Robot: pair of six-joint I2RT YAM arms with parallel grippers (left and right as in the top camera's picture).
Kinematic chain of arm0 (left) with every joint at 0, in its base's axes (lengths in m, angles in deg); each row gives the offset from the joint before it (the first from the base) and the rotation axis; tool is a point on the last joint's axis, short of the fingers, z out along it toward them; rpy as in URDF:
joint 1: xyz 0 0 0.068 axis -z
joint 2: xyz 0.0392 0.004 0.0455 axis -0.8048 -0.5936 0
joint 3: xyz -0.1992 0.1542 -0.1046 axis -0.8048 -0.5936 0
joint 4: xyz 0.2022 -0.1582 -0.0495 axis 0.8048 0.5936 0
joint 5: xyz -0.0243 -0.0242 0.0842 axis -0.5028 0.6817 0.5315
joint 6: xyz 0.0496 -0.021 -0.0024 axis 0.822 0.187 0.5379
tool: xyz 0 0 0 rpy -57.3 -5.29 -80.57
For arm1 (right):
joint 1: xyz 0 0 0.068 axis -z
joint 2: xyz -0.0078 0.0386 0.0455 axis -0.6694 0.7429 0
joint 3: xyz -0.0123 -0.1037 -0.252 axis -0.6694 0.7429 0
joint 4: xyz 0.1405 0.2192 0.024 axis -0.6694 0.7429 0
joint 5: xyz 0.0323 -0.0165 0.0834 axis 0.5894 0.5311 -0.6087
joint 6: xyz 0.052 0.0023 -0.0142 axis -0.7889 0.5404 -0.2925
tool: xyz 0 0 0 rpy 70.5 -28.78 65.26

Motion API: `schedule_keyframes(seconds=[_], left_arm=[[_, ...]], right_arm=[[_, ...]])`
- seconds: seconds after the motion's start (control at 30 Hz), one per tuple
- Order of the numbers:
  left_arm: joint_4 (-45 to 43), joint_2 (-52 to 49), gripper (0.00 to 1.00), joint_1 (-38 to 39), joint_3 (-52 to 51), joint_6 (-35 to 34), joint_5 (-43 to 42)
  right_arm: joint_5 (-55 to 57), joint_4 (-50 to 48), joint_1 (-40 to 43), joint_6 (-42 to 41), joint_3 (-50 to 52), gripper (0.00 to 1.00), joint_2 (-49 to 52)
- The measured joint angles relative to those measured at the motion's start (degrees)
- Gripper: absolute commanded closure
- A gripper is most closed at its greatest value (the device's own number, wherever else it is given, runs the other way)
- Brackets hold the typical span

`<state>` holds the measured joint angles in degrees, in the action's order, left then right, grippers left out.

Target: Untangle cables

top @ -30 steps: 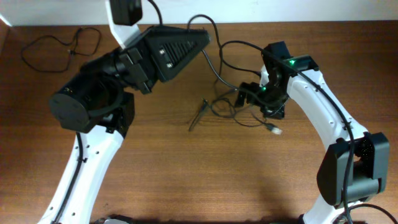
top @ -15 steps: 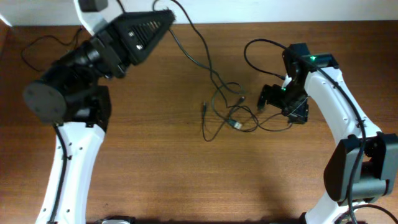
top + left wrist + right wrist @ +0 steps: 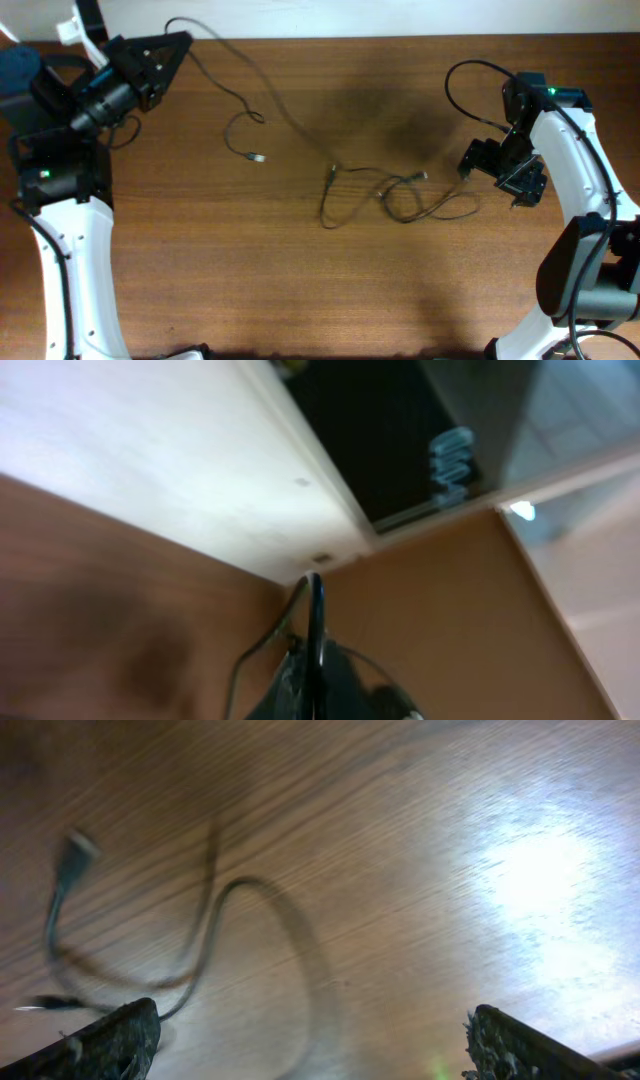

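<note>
Bearing thin black plug-ended cables (image 3: 400, 195), sprawling in loose loops across the middle of the brown wood-grain table (image 3: 300, 290).

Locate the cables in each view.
Overhead: cables at table centre, reaching up-left to the left tool.
Left wrist: cables show as one thin line, bottom centre.
Right wrist: cables loop across the left half, plug upper left.
Shared landmark: the wooden table.

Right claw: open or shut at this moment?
Open: the right claw has its fingertips far apart at the wrist view's bottom corners, holding nothing; cables lie on the table beyond.
</note>
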<state>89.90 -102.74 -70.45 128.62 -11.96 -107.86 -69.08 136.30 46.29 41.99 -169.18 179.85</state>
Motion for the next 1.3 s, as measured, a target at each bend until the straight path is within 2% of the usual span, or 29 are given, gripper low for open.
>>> schedule_keyframes(seconds=[0.17, 0.27, 0.5, 0.63, 0.83, 1.0, 1.13, 1.3], left_arm=[[18.78, 0.00, 1.00, -4.20, 0.11, 11.08, 12.74], [22.67, 0.00, 1.00, -4.00, 0.09, 16.55, 15.78], [18.08, 0.00, 1.00, 6.23, 0.09, 21.40, 8.15], [17.68, 0.00, 1.00, 13.73, 0.09, 22.05, 12.70], [17.77, 0.00, 1.00, 15.96, 0.09, 22.43, 20.57], [18.82, 0.00, 1.00, 15.96, 0.09, 22.43, 25.14], [21.00, 0.00, 1.00, 15.96, 0.09, 22.47, 28.63], [20.31, 0.00, 1.00, 15.96, 0.09, 22.47, 28.87]], right_arm=[[1.20, 0.79, 1.73, -0.09, 0.00, 0.02, 0.00], [-1.66, -0.11, 2.49, 1.22, 0.00, 0.02, 0.00], [-26.14, -5.11, -0.28, 16.57, 0.00, 0.02, 0.00], [-35.08, -7.30, -7.04, 23.71, 0.00, 0.02, 0.00], [-33.83, -11.63, -16.85, 25.20, 0.00, 0.02, 0.00], [-29.94, -17.62, -23.76, 23.26, 0.00, 0.02, 0.00], [-28.76, -20.59, -26.18, 23.04, 0.00, 0.01, 0.00], [-26.88, -21.81, -29.75, 24.59, 0.00, 0.02, 0.00]])
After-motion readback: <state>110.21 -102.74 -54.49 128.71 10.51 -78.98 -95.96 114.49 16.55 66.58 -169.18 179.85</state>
